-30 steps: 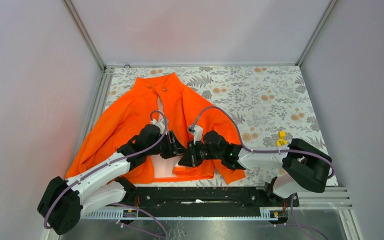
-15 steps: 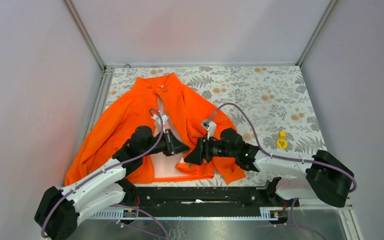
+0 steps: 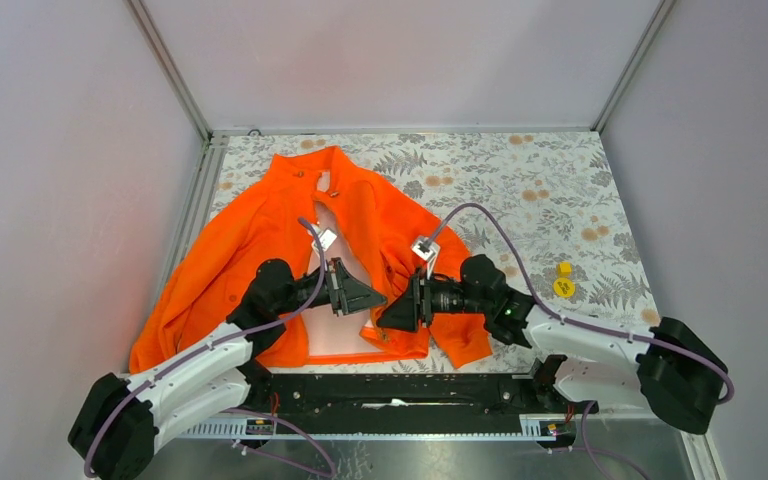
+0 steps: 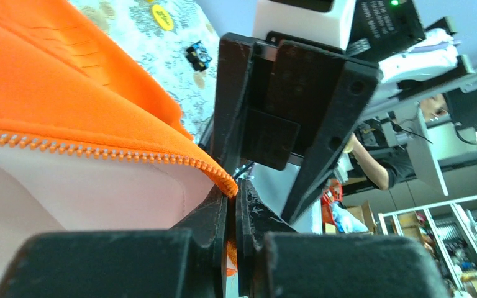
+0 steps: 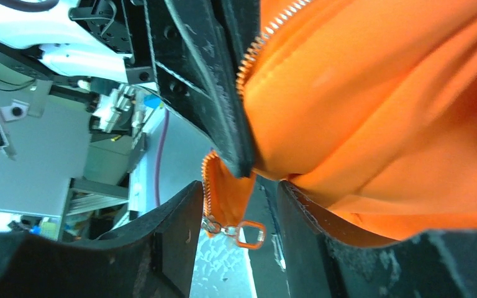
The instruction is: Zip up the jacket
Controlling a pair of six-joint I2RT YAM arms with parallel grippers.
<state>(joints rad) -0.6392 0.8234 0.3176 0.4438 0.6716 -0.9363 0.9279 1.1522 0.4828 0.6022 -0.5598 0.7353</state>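
Both white-and-black arms reach inward, tips meeting.
Black left gripper (image 3: 376, 299) pinches the bright orange fabric jacket (image 3: 260, 230); black right gripper (image 3: 386, 318) has its jaws apart.

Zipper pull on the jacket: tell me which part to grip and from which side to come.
Grip the small orange pull tab dangling under the slider, pinching across its flat faces. It hangs free below the jacket's zipper corner, clear of fabric and between the right gripper's parted fingers, so closing from there looks simplest. The left gripper pinches the zipper edge beside it.
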